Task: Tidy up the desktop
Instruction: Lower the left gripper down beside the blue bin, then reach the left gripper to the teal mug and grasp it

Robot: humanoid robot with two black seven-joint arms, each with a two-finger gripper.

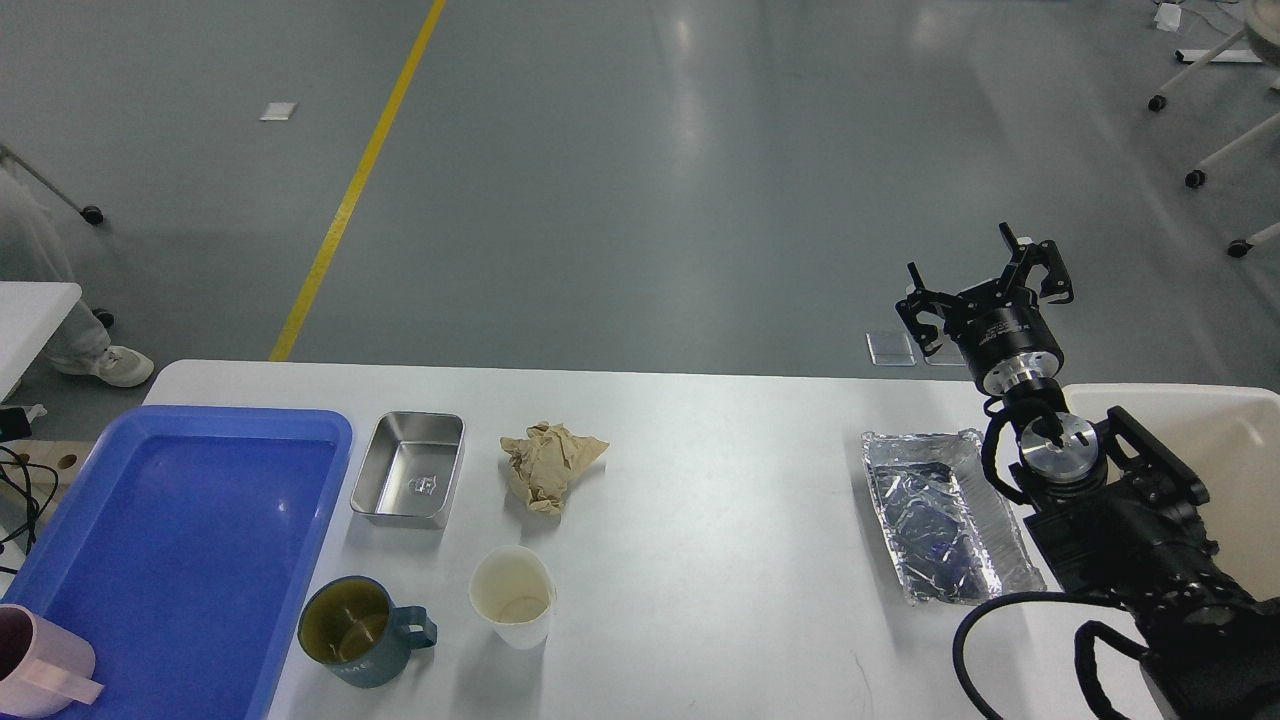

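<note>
- The desktop (pixel 720 480) spans the near half of the view, white and wide; most of what it carries sits at its left end.
- Our right gripper (pixel 985 290) is raised over the far right edge, fingers spread, holding nothing. Our left arm is out of view.
- Progress, as we judge it: early. Only one pink cup (pixel 40 665) sits in the blue tray (pixel 180 540), at its near left corner.
- Loose on the tabletop: one metal tin (pixel 410 468) just right of the tray, one crumpled brown paper (pixel 548 465), one dark mug (pixel 362 630), one white paper cup (pixel 513 595), one foil tray (pixel 940 520) at right.
- One cream bin (pixel 1220 450) stands at far right, behind our arm; what is in it we cannot tell.
- Five loose items left, as we count them.
</note>
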